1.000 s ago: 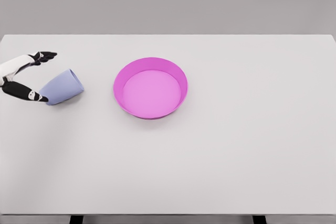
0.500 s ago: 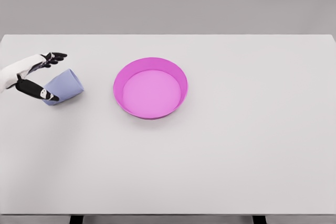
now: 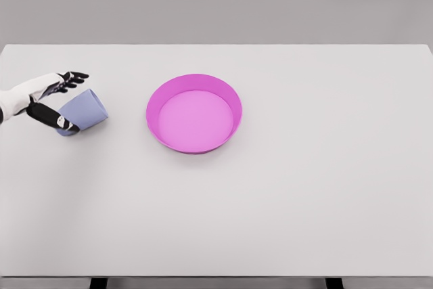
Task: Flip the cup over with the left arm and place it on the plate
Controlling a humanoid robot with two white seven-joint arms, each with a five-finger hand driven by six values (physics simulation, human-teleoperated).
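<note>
The left robot hand [image 3: 55, 97] reaches in from the left edge of the worktop [image 3: 284, 194], its white forearm cut off by the frame. Its fingers are spread rather than curled tight: the dark fingers [image 3: 73, 77] stretch out above and behind the cup [image 3: 84, 109], while the thumb [image 3: 53, 118] runs along the near, lower side of it. The cup sits in the gap between them. The thumb tip looks to be touching the cup's base end; whether the upper fingers actually press on the cup wall I cannot tell, since they seem to sit just clear of it. So the hand brackets the cup loosely, and a firm grip is not shown.

The palm is hard to make out, being small and partly merged with the wrist, and the cup's narrower end is hidden behind the thumb. Only a narrow sliver of the inside of the cup can be seen.

The cup is pale lavender-blue and lies on its side on the worktop, wider end pointing right and slightly away, towards the plate [image 3: 162, 96]. The plate is a bright magenta, deep-rimmed dish standing flat near the middle of the worktop, well apart from the cup and to its right.
</note>
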